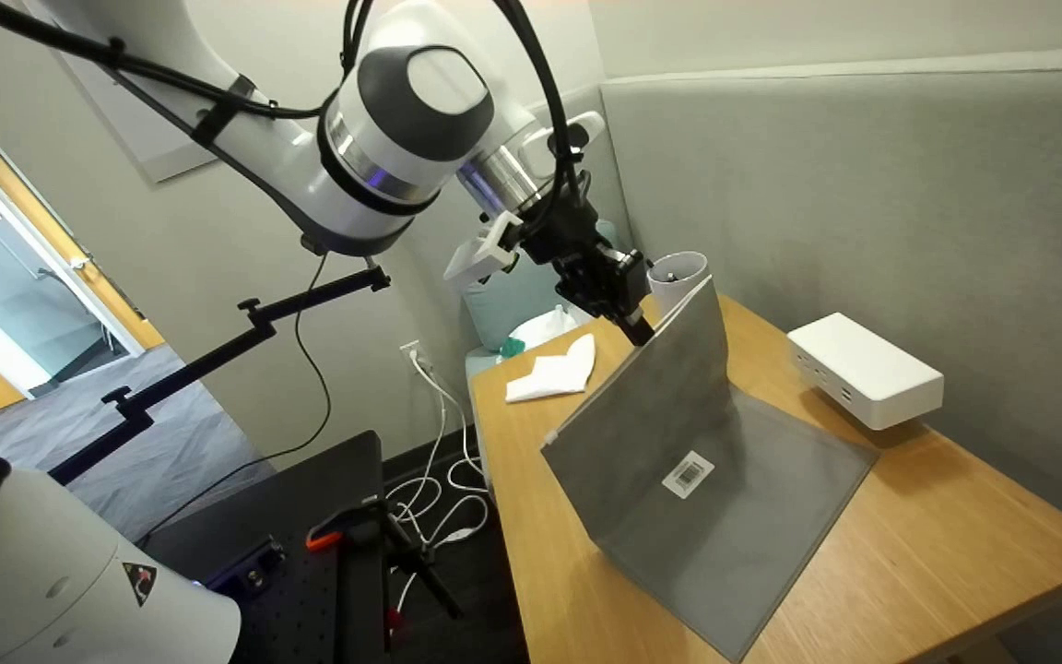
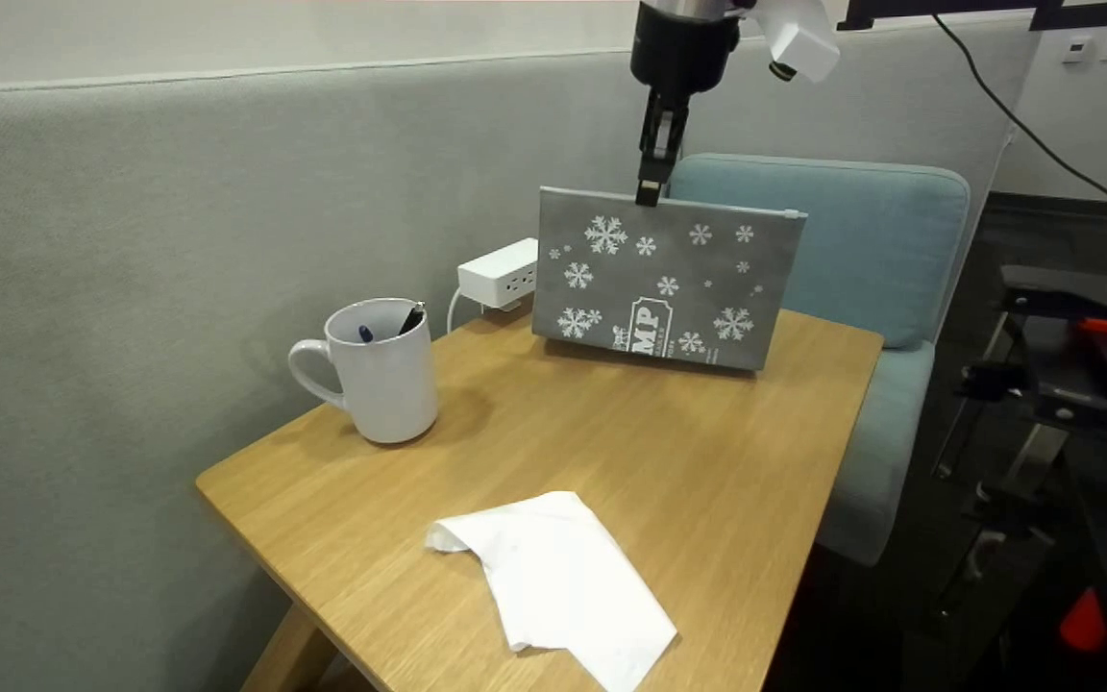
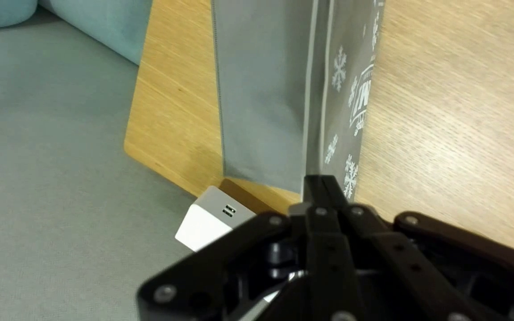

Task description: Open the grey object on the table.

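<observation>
The grey object is a flat grey folder with a white barcode label, bent along its middle. One part lies flat on the light wood table; the rest stands up at a slant. Its snowflake face shows in an exterior view. In the wrist view the folder shows two pale top edges with a narrow gap between. My gripper is at the raised top edge, also in an exterior view. In the wrist view its fingertips are together on the edge nearer the snowflake face.
A white box with sockets stands by the grey padded wall. A white mug with pens stands near the table's edge. A white napkin lies on the table. A blue seat is behind the table.
</observation>
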### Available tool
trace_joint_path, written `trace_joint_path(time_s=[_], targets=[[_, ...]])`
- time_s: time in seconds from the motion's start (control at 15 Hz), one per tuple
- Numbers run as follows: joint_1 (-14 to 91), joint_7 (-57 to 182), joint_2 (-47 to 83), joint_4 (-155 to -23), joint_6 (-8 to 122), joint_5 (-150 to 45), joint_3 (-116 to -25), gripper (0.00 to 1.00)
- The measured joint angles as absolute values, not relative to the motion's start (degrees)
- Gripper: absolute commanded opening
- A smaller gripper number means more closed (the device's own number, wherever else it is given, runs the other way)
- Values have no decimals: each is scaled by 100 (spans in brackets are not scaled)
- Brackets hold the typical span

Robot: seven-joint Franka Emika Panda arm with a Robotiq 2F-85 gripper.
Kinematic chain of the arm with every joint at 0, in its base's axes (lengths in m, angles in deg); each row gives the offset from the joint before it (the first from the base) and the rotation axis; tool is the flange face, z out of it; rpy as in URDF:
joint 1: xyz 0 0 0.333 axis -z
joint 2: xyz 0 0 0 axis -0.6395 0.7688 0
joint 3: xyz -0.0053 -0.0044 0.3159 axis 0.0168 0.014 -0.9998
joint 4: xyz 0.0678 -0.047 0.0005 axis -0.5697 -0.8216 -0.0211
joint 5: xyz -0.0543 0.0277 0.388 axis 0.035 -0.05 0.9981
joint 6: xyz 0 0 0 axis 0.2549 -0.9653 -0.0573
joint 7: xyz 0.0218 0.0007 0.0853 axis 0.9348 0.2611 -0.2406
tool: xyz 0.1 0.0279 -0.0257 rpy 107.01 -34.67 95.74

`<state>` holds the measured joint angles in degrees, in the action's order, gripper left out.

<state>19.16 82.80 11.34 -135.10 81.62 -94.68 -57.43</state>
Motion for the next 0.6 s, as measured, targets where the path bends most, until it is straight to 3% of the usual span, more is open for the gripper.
trace_joint_path(time_s=[0.6], targets=[[1725,8519,1126,-13520,8029,-9600,-5748,0]])
